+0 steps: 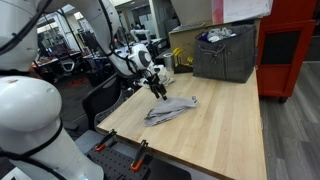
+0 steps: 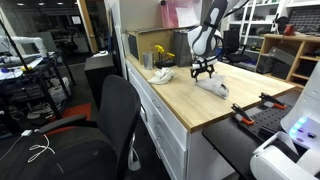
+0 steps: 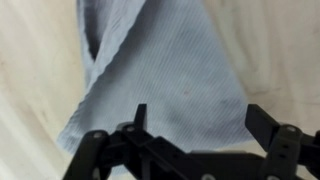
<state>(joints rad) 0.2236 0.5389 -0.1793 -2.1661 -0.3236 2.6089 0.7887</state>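
A grey cloth (image 1: 170,110) lies crumpled on the light wooden table (image 1: 220,130); it also shows as the cloth (image 2: 213,86) near the arm. My gripper (image 1: 158,91) hangs just above the cloth's far edge, open, with nothing between the fingers. From the wrist, the grey cloth (image 3: 165,70) fills the middle of the picture and my gripper (image 3: 197,118) spreads wide over it, both black fingertips (image 3: 140,113) apart from the fabric.
A dark grey fabric bin (image 1: 224,53) stands at the back of the table beside a red cabinet (image 1: 290,50). A yellow item (image 2: 160,52) and a white object (image 2: 160,75) sit near the table's far end. A black office chair (image 2: 100,130) stands alongside the table.
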